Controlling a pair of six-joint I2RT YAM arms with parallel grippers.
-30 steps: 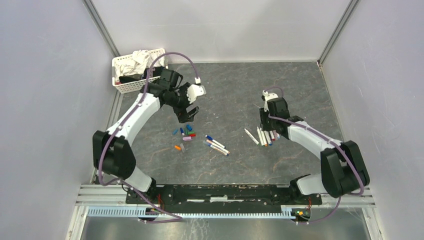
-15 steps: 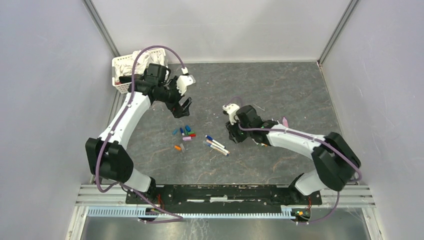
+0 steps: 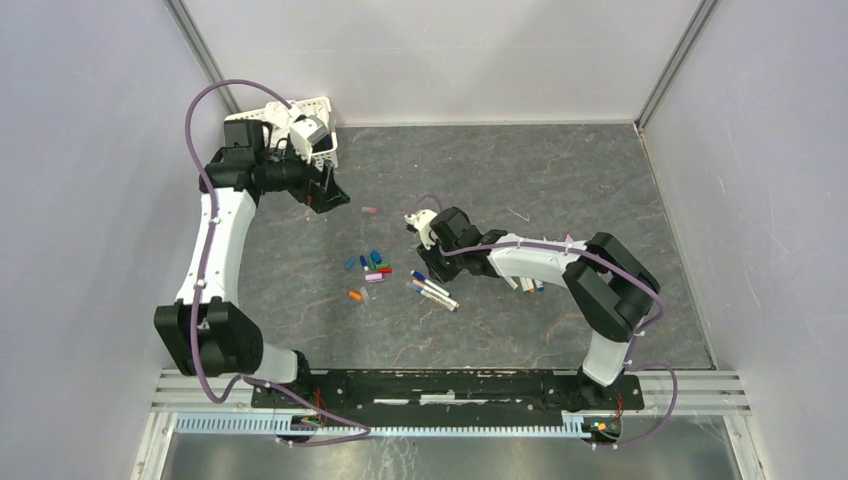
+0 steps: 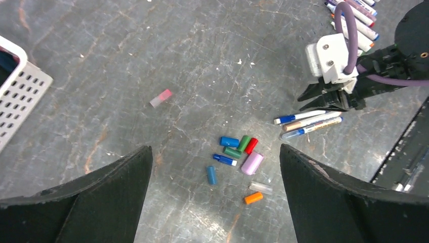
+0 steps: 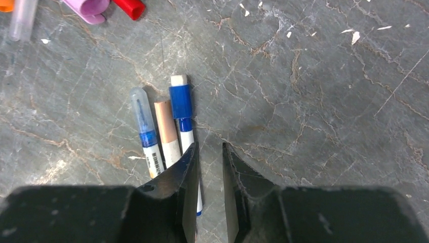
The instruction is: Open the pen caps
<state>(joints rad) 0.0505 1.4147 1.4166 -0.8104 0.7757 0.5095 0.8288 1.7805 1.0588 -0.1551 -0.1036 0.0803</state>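
Left arm change: a second ago the left gripper (image 4: 212,150) hung close to the pen caps (image 4: 238,152). Now it is up by the white basket (image 4: 23,96), well away from them.
Right arm change: a second ago the right gripper (image 5: 208,148) was at the other pens (image 4: 367,31) on the right. Now it reaches to the three pens (image 5: 164,119) in the middle.
New sight: a pink cap (image 3: 369,211) lies alone on a spot the left gripper covered before.
Left gripper: its fingers are wide apart and hold nothing.
Right gripper: its fingers are nearly together, with a thin strip of bare table between them. They hold nothing. One fingertip sits over the middle of the blue pen; I cannot tell if it touches.
Table (image 3: 560,170): dark grey like stone, with brown cracks and little white flecks.
Room: pale walls (image 3: 450,50) stand on three sides, with metal bars in the corners.
Pen caps: short stubby bits in blue, green, red, orange, one fat lilac and one clear. They lie loose in a small heap on the table, just left of the three pens.
Pink cap: small, half pink and half pale, between the heap and the basket.
Three pens: side by side, with one clear end, one tan end and one blue end.
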